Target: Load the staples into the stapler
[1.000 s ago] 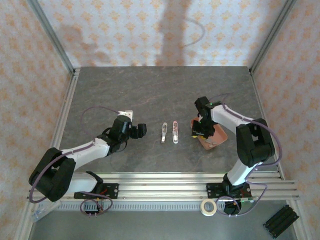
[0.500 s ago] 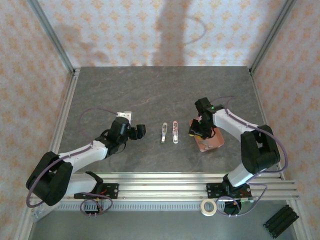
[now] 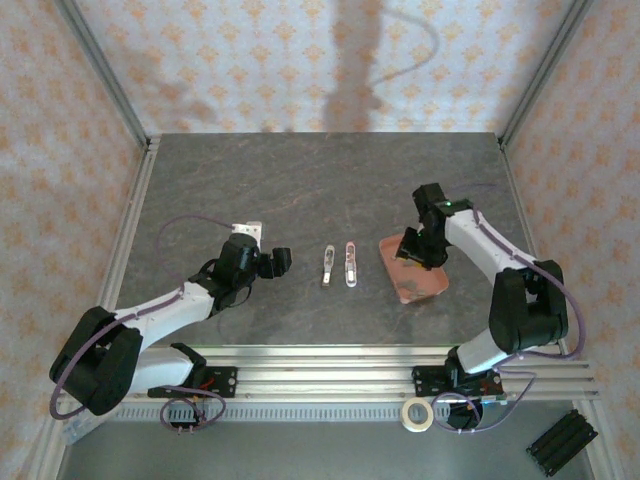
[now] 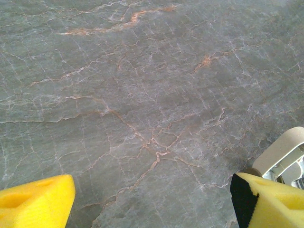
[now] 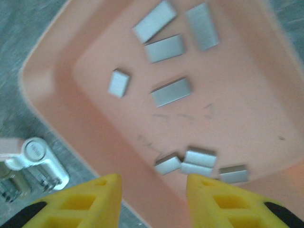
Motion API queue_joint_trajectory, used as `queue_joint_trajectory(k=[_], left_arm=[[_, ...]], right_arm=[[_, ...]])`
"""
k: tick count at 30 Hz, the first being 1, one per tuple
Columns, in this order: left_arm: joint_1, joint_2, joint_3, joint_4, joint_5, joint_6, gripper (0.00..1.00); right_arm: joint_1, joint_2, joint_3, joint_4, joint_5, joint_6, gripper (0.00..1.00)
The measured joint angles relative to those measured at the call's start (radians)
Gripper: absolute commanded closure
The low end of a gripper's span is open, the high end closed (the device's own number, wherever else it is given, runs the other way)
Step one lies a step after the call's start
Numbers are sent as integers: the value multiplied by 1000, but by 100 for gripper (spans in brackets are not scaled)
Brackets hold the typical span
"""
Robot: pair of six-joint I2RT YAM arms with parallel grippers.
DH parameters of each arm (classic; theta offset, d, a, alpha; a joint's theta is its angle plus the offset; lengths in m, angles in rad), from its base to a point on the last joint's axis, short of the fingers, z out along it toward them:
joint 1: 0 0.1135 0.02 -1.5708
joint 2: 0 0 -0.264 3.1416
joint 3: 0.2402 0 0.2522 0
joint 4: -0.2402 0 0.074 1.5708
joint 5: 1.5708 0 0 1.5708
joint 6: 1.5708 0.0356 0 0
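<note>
Since a second ago my right arm (image 3: pixel 470 238) has drawn its wrist back and out to the right. My right jaws now hang over the salmon-pink rectangular plastic tray (image 3: pixel 418 284) instead of sitting at its stapler-side rim. My left arm (image 3: pixel 170 300) has hardly shifted.

My right jaws are released. Their yellow foam fingertips (image 5: pixel 85 202) stand apart with nothing between them, and the tray floor (image 5: pixel 237 95) lies directly beneath and ahead. The small grey metallic staple strips (image 5: pixel 171 91) lie loose in the tray. Five are scattered further ahead of the jaws, and a cluster of four sits just in front of the fingertips. None of them touches a finger.

The tiny pale pink, beige and white mini stapler (image 3: pixel 350 264) lies on the grey veined stone desk (image 4: pixel 142 95), outside the tray and roughly between my two pairs of jaws. From above it shows as two slim pale pieces side by side. Its white rounded end with a silvery metal part (image 5: pixel 38 164) shows just past the tray rim, off to the left of my right jaws.

My left jaws are released too. Their yellow fingertips (image 4: pixel 33 206) are spread wide over bare desk. A pale piece of the stapler with shiny metal (image 4: pixel 285 154) lies just beyond the right-hand fingertip, and I cannot tell whether the two touch.
</note>
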Motion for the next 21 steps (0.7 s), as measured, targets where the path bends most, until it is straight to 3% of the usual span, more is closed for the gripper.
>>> queue_joint_trajectory(k=[8, 14, 21], left_arm=[[0, 0, 0, -1, -5, 0, 14], [0, 6, 0, -1, -7, 0, 14], [0, 26, 0, 0, -8, 13, 14]], right_arm=[[-11, 110, 13, 17, 27, 179, 59], [-11, 117, -18, 135, -11, 380, 63], [-18, 127, -35, 200, -12, 496, 65]])
